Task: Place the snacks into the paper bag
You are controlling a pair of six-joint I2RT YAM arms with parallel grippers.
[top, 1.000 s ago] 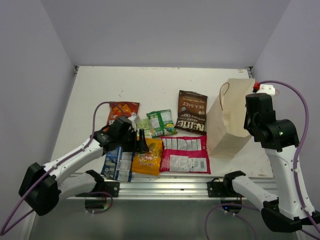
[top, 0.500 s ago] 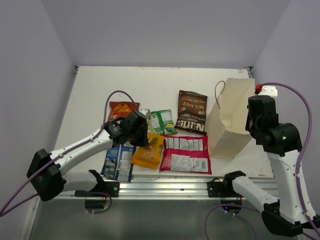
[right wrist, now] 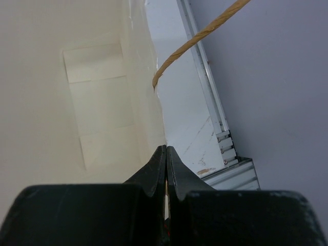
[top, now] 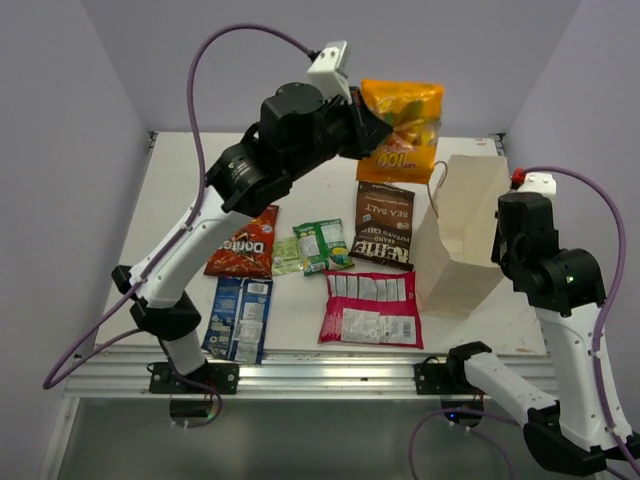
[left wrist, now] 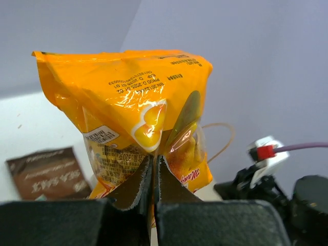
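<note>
My left gripper [top: 366, 131] [left wrist: 155, 162] is shut on the middle of the orange-yellow packet [top: 401, 124] [left wrist: 128, 100], which hangs high in the air just left of the paper bag's mouth. The tan paper bag [top: 456, 238] [right wrist: 77, 77] stands tilted at the right, and my right gripper [top: 498, 226] [right wrist: 166, 149] is shut on its rim. On the table lie the red Doritos [top: 243, 246], the green packet [top: 322, 243], the small pale green one [top: 287, 256], the brown sea-salt chips [top: 384, 222], the magenta packet [top: 370, 307] and the blue one [top: 238, 317].
The bag's brown loop handle [right wrist: 205, 33] arcs over the table beside the right gripper. An aluminium rail [top: 320, 372] runs along the table's near edge. Grey walls close in the left, back and right sides.
My left gripper shut on the orange-yellow packet and carried it from the table's front up and to the right, next to the bag's mouth. The right arm stayed still.
</note>
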